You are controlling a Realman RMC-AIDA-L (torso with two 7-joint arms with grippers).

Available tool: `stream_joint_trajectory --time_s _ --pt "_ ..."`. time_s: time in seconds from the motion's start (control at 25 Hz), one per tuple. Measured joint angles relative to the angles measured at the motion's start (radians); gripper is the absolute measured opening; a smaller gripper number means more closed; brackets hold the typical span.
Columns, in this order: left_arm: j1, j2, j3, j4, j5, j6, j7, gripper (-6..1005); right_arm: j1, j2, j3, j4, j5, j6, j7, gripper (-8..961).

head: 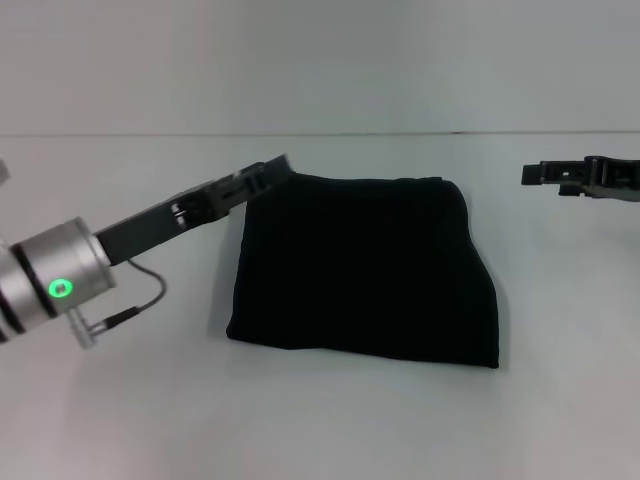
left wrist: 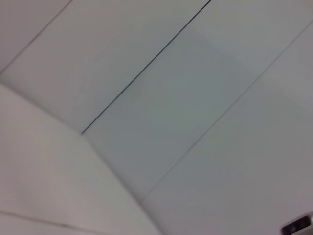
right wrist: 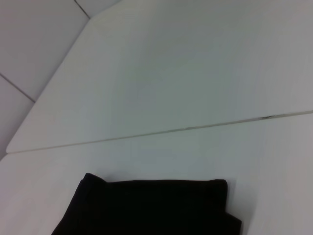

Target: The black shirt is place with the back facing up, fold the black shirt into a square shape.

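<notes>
Black shirt [head: 365, 270] lay folded on white table [head: 320, 420], plain white wall behind, left gripper [head: 268, 172] at shirt's far-left corner, right gripper [head: 535, 174] well right of shirt, both jaw states impossible to tell.

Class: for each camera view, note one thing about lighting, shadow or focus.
Head view: even, soft light; the black shirt shows almost no fold detail, only faint shadows along its left and right edges. Left wrist view: soft-focus white surfaces, no shirt. Right wrist view: the shirt reads as a flat dark mass.
</notes>
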Motion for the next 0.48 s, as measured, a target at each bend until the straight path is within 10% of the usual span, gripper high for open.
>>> stream_joint_trajectory --time_s 0.48 --pt "0.029 0.023 -0.002 0.156 0.244 -0.073 -0.181 696 -0.010 0.001 0.011 0.001 0.014 -0.001 0.004 856"
